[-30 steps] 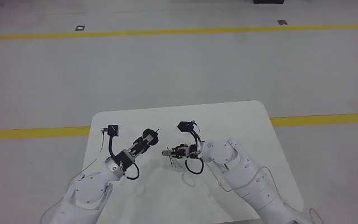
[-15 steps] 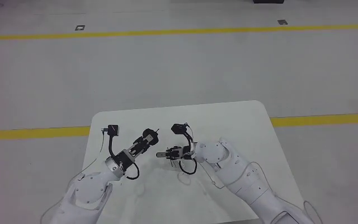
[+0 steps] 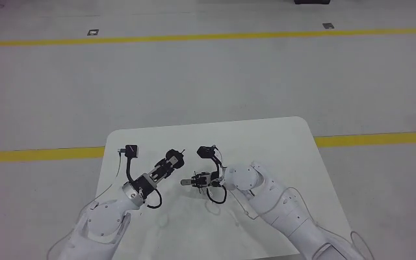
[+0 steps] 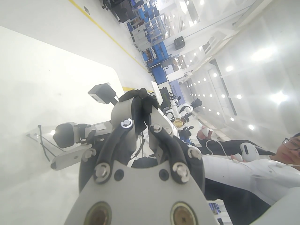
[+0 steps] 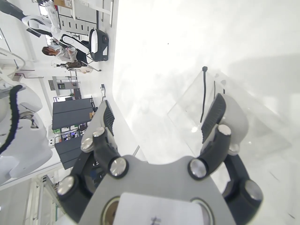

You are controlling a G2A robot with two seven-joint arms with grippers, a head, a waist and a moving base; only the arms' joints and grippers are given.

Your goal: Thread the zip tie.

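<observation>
Where right gripper (image 5: 163,100) hangs: by clear bag (image 5: 257,127) of zip ties (image 5: 204,90), jaws wide
Left gripper (image 3: 174,156): jaws, cannot tell

Field notes for you, materials only:
- Thin black plastic zip tie (image 5: 203,94): matt.
- Clear plastic sheet (image 5: 262,127): glossy, catches glints.
- White table (image 3: 273,140): smooth, faint sheen.
- Right claw (image 5: 164,101): ribbed matt black pads (image 5: 213,114), smooth white plastic finger shells, dull grey metal base plate, shiny bolts.
</observation>
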